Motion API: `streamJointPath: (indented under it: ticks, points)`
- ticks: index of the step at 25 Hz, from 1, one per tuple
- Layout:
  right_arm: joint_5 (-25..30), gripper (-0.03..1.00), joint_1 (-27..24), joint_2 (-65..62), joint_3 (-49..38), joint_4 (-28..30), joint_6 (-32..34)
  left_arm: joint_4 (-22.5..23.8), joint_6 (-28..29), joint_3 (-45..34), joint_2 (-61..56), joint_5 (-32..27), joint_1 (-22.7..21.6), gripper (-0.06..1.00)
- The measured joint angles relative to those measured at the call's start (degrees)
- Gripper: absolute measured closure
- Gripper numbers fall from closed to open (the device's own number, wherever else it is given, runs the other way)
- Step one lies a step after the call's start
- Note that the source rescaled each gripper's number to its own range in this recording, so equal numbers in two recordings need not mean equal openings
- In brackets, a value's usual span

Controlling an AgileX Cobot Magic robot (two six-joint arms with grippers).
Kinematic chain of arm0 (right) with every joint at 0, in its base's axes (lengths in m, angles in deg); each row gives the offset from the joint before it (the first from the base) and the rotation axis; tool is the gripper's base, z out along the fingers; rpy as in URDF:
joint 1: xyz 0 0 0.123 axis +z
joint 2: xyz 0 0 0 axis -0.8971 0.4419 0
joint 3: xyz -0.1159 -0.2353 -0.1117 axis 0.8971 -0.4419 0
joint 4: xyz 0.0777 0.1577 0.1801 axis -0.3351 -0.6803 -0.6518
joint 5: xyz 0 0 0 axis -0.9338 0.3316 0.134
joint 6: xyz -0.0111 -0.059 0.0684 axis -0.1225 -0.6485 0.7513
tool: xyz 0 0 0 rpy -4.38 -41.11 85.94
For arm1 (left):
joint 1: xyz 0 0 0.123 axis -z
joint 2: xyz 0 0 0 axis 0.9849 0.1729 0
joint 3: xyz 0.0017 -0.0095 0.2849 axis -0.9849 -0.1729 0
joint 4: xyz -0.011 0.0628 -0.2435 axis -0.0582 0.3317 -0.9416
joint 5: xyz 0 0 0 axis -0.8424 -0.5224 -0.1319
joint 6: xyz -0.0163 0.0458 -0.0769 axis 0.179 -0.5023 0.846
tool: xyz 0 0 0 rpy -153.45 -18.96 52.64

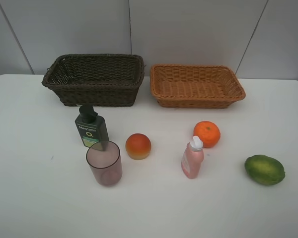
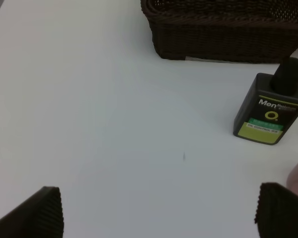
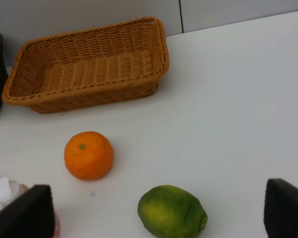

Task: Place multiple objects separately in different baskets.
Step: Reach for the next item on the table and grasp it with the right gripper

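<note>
Plainly, the left gripper (image 2: pixel 161 213) is held wide apart with nothing between its jaws, and only bare table (image 2: pixel 99 124) is seen beneath it. Near it the dark green pump bottle (image 2: pixel 270 111) is stood upright, with the dark brown basket (image 2: pixel 223 37) beyond. The right gripper (image 3: pixel 156 210) is likewise spread and empty. The green oval fruit (image 3: pixel 171 212) is lain just ahead of it, the tangerine (image 3: pixel 88 154) a little further on, and the light orange-tan basket (image 3: pixel 89 69) behind them.

From the high view, the mauve cup (image 1: pixel 104 163) is found just in front of the pump bottle. The red-orange round fruit (image 1: pixel 138 146) and the pink bottle (image 1: pixel 192 159) are set between the two groups. Both baskets are seen to hold nothing, so no item is judged to be sorted yet.

The three fruits are judged firm but rounded and liable to roll. The green one is best taken across its shorter width, the jaws centred. The pump bottle is probably stiff plastic and is best gripped across its flat body, below the pump. The pink bottle looks narrow and easily toppled, so it should be held at mid-body. The cup appears light and thin-walled, so a gentle closing across its wall is advised.
</note>
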Motion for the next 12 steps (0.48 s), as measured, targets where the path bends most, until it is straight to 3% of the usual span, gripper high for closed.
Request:
streamJointPath:
  ticks: [7, 12]
  points:
    - [0.0, 0.09, 0.0, 0.6, 0.0, 0.0, 0.0, 0.0, 0.0, 0.0, 0.0, 0.0, 0.0, -0.06]
    - [-0.1, 0.09, 0.0, 12.8, 0.0, 0.0, 0.0, 0.0, 0.0, 0.0, 0.0, 0.0, 0.0, -0.06]
